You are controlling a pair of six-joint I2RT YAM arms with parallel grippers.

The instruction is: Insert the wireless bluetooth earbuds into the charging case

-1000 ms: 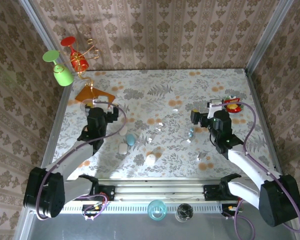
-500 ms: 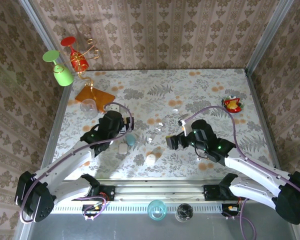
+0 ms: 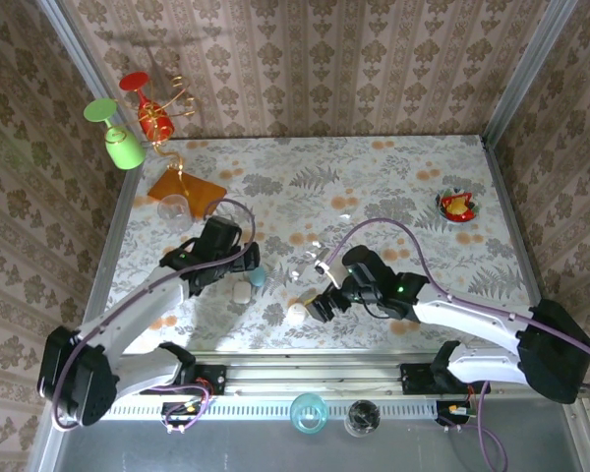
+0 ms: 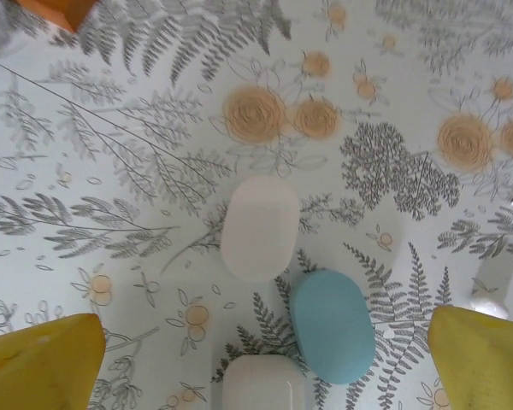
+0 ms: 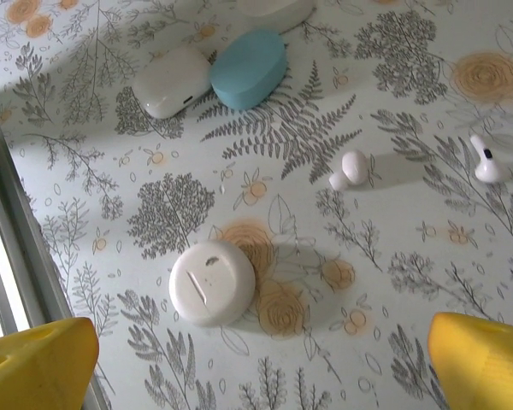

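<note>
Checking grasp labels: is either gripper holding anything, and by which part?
Nothing is held; the left gripper and the right gripper are both open and empty.

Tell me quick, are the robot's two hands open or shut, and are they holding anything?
Left gripper: open, holding nothing.
Right gripper: open, holding nothing.
</note>
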